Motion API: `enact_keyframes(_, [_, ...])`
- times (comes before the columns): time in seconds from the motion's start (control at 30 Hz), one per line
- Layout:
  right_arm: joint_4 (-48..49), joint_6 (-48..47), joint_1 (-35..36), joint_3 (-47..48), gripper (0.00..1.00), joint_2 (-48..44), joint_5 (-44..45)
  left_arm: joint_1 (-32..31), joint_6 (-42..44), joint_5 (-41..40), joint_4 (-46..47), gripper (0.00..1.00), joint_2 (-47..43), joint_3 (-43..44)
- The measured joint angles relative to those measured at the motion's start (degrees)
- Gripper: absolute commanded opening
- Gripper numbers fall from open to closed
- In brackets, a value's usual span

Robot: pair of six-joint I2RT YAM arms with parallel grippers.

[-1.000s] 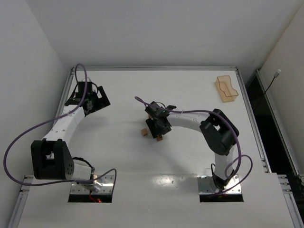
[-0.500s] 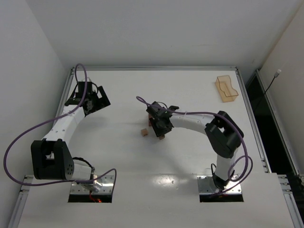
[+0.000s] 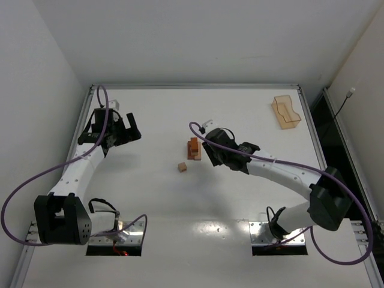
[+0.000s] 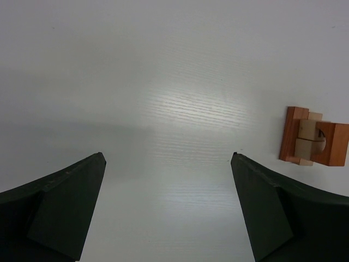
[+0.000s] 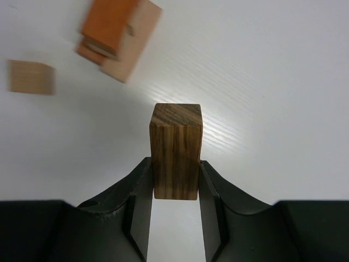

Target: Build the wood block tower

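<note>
Orange tower (image 5: 112,27) blurred, cropped — block (image 5: 175,150) gripped.

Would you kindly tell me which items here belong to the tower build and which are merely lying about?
Job: partial block stack; loose tan cube; dark block in the right gripper.
Lying about: orange tray.

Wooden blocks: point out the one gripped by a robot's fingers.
The dark brown wooden bar, pinched between the right arm's fingers. The orange-and-tan stack and the lone tan cube both sit free on the white table.
</note>
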Motion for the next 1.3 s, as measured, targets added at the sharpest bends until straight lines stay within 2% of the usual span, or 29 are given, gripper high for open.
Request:
enact_keyframes(0.27, [1.0, -0.5, -7.9, -8.7, 0.00, -4.2, 7.3, 0.0, 3.2, 5.2, 1.1, 0.99, -1.9, -1.1])
enact_keyframes(0.43, [1.6, -1.3, -7.0, -8.8, 0.00, -6.1, 9.3, 0.2, 9.4, 20.3, 1.3, 0.99, -3.4, -2.4])
enact_keyframes(0.53, [2.8, -5.2, -6.5, -7.7, 0.00, -6.3, 9.3, 0.2, 12.1, 29.3, 0.9, 0.99, -3.4, -2.4])
enact_keyframes(0.7, [7.0, -16.0, -6.8, -7.5, 0.00, -13.6, 0.5, -1.0, 15.5, 37.0, -2.5, 0.99, -3.4, -1.1])
enact_keyframes(0.83, [17.2, -23.0, -6.5, -10.4, 0.00, -23.1, -8.5, -2.9, 16.7, 39.5, -4.7, 0.99, -3.4, 2.6])
enact_keyframes(0.93, [24.7, -26.1, -5.9, -14.4, 0.00, -26.4, -14.8, -3.7, 16.9, 40.1, -6.8, 0.99, -3.4, 6.4])
enact_keyframes(1.13, [30.0, -28.2, -3.1, -16.5, 0.00, -20.6, -23.6, -6.1, 16.9, 37.8, -10.5, 0.99, -2.6, 17.2])
enact_keyframes(1.3, [33.7, -28.3, 0.3, -16.5, 0.00, -16.8, -24.6, -8.3, 16.9, 35.3, -12.1, 0.99, -0.7, 23.4])
